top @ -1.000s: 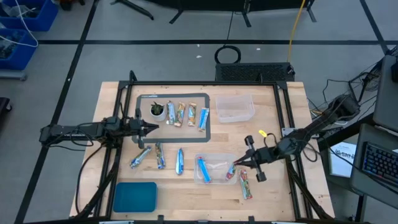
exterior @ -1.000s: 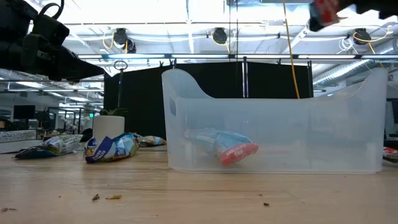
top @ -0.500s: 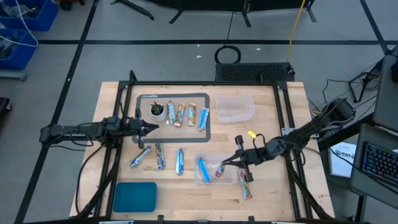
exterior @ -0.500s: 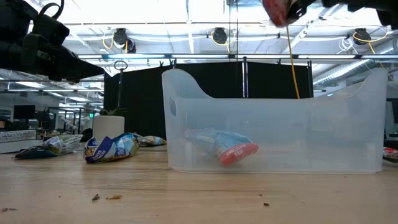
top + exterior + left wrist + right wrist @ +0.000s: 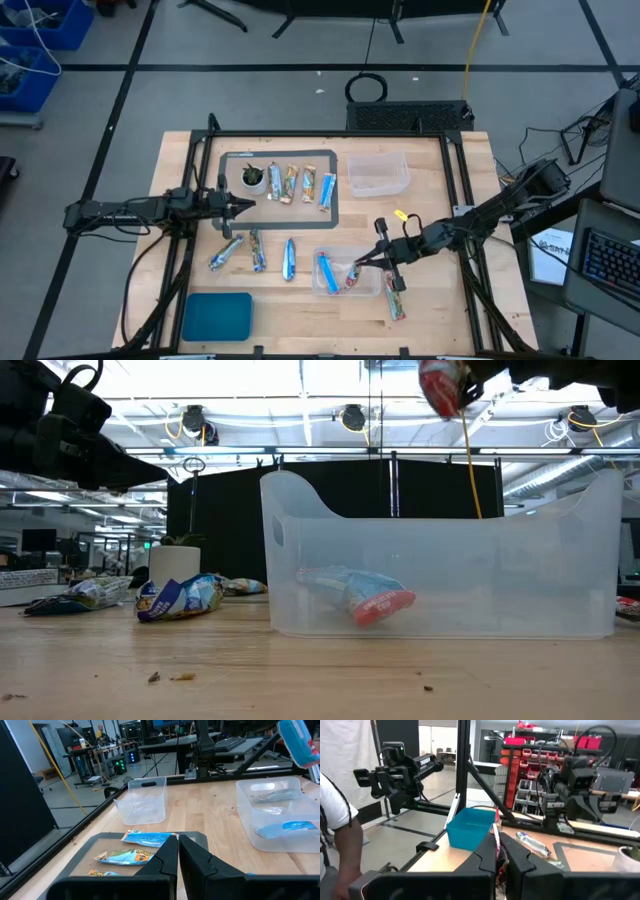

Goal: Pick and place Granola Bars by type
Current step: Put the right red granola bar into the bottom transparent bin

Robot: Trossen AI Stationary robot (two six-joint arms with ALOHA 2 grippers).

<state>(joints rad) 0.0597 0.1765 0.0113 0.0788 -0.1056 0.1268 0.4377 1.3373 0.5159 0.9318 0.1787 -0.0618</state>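
Note:
My right gripper (image 5: 362,266) is shut on a red-wrapped granola bar (image 5: 443,385) above the near clear bin (image 5: 365,287), which holds a blue bar (image 5: 327,272). Another red bar (image 5: 395,300) lies on the table right of the bin. Three bars (image 5: 257,250) lie flat on the wood left of the bin. Several bars (image 5: 308,185) and a white cup (image 5: 252,177) sit on the grey tray (image 5: 332,212). My left gripper (image 5: 243,207) is shut and empty, hovering by the tray's near left corner. My right gripper pinches the red bar between its two fingers; the wrapper's thin edge (image 5: 496,827) sticks out past the fingertips. The bar (image 5: 352,277) hangs slanting down from the fingers, lifted clear above the bin's open top.
A second clear bin (image 5: 377,173) stands at the far side, right of the tray. A teal box (image 5: 217,317) lies at the near left corner. A person's sleeve (image 5: 337,827) shows beyond the table. Bare wood lies between the two bins.
My right gripper has carried the red bar toward the table's left edge, from beside the near bin's right wall to above the bin, then slightly down. The bar stays clear of the bin.

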